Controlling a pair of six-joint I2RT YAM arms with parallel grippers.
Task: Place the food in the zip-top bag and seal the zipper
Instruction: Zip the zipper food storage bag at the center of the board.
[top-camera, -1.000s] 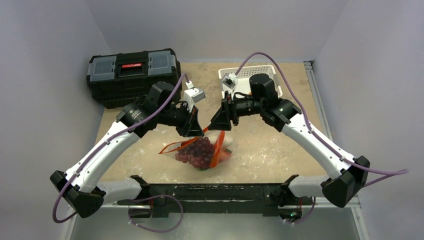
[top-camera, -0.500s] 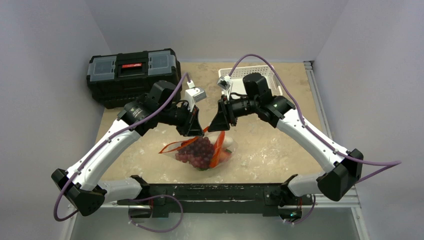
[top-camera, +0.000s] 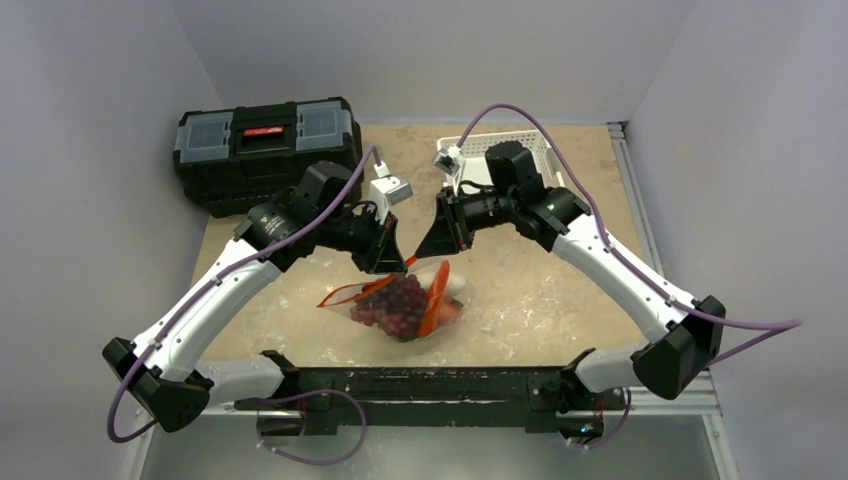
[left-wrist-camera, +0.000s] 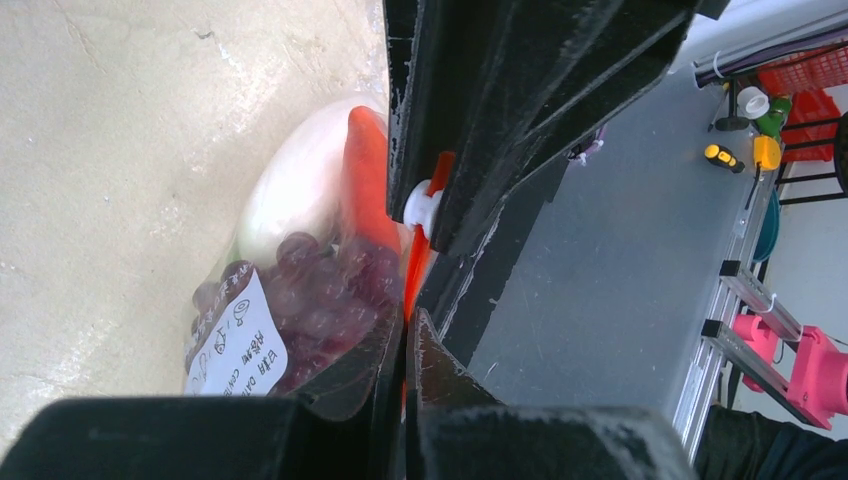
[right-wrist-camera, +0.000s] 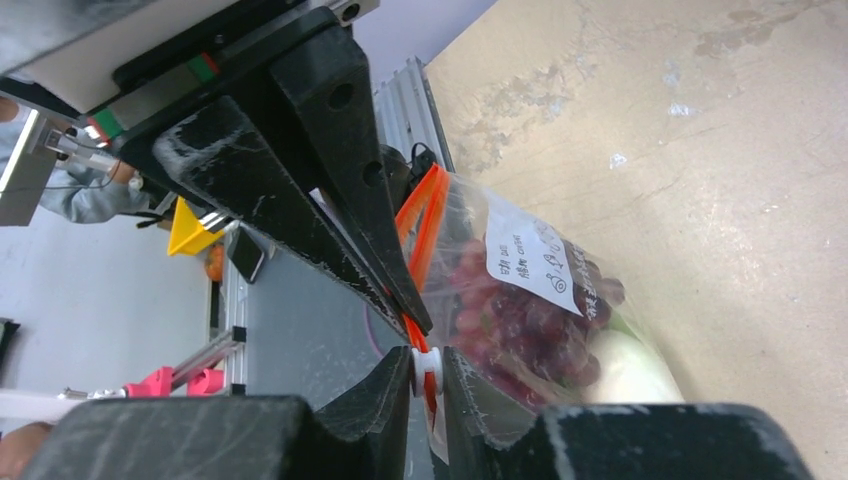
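Note:
The zip-top bag (top-camera: 408, 305) lies near the table's front with the food inside: purple grapes (left-wrist-camera: 320, 295), an orange carrot (left-wrist-camera: 367, 170) and a white bulb (left-wrist-camera: 290, 190). Its white label (right-wrist-camera: 530, 262) faces sideways. My left gripper (top-camera: 396, 263) is shut on the orange zipper (left-wrist-camera: 418, 265) strip at the bag's mouth, the strip pinched flat between the jaws (left-wrist-camera: 405, 350). Right beside it, my right gripper (top-camera: 430, 256) is shut on the small white slider tab (right-wrist-camera: 428, 368), a finger pressed on each side. Both grippers hold the bag's mouth lifted off the table.
A black toolbox (top-camera: 265, 150) stands at the back left. A white slotted basket (top-camera: 535, 150) sits at the back, partly hidden by my right arm. A black rail (top-camera: 420, 385) runs along the near edge between the arm bases.
My right gripper has closed in onto the white slider tab and its arm has edged slightly left. The left gripper and the bag have stayed put.

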